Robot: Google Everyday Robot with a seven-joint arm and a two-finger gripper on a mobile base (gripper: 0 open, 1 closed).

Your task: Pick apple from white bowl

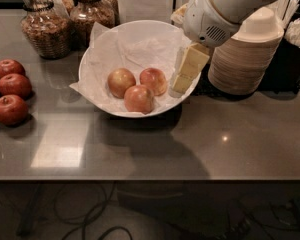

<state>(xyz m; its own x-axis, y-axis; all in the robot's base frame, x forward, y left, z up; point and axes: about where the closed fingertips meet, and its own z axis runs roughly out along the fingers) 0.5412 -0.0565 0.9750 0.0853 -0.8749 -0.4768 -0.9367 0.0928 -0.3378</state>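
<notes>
Centre of frame: white bowl [155, 113], paper-lined, three blushed apples huddled inside. Just right of the rightmost apple [153, 80], not touching: gripper [179, 88], lowered inside the bowl's right rim, nothing seen in its grasp; how far open, cannot tell. Far left: darker red apples [10, 109]. Upper right: stacked paper bowls [242, 64].

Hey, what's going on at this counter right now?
A robot arm holds its hand low over the right inner edge of the white bowl. The nearest apple lies just left of the hand, not yet picked, with two more beside it. Darker red apples sit on the counter farther left.
</notes>
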